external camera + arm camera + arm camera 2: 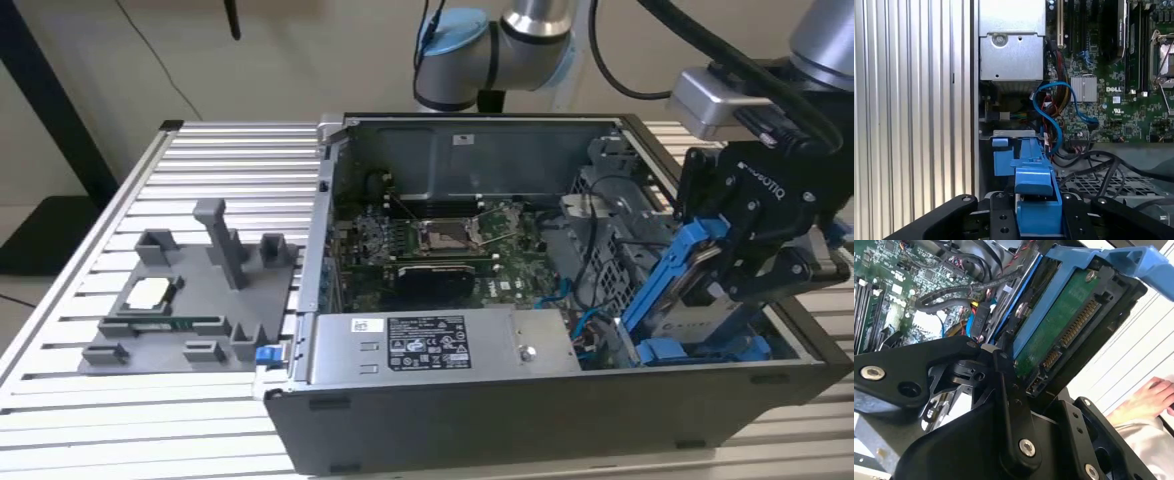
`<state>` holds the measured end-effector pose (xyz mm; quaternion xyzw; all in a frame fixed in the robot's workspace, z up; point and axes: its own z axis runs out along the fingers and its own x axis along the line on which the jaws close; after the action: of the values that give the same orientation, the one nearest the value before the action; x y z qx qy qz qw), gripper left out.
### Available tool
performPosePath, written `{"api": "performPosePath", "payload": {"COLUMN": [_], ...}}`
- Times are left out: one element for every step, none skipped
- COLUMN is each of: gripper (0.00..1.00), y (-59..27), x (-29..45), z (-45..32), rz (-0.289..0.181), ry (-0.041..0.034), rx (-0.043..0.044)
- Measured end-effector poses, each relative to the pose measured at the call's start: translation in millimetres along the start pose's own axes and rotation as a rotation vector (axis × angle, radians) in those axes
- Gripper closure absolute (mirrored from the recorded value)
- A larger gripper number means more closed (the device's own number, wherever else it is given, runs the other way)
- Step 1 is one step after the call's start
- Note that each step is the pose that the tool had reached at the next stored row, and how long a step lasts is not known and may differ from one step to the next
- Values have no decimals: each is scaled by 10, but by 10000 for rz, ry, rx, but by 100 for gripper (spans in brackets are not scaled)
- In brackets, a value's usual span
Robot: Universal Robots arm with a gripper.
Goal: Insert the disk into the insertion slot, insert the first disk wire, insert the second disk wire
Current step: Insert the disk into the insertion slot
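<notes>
First step in hand: the disk (674,290) is held clamped in the gripper (731,262), steeply tilted. Its lower end is at the insertion slot (707,350), in the computer case (534,420) corner toward the exterior view's right. Not yet seated; levelling and alignment with the slot are judged necessary.

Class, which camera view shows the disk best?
The second wrist view: the disk shows its green circuit board and connectors close up. The exterior view shows the disk tilted in the open case; the first wrist view shows its blue frame edge-on.
</notes>
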<state>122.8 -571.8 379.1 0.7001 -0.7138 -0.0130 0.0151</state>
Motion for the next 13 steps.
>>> {"api": "performPosePath", "payload": {"gripper": [67, 66, 66, 66, 59, 59, 59, 59, 59, 59, 57, 57, 51], "y": [0, 0, 0, 0, 0, 1, 2, 2, 3, 6, 9, 14, 19], "x": [0, 0, 1, 1, 1, 1, 0, 1, 1, 1, 1, 1, 1], "z": [0, 0, 2, 1, -3, -17, -42, -61, -64, -63, -64, -65, -65], "rz": [0, 0, 0, 0, 0, 0, 1, 0, 0, 7, 23, 43, 72], "ry": [0, 2, -1, -3, -4, -4, -4, -2, -5, -8, -20, -53, -114], "rx": [1, 1, 1, 0, 0, 1, 0, 0, 0, 0, 0, -1, -3]}}
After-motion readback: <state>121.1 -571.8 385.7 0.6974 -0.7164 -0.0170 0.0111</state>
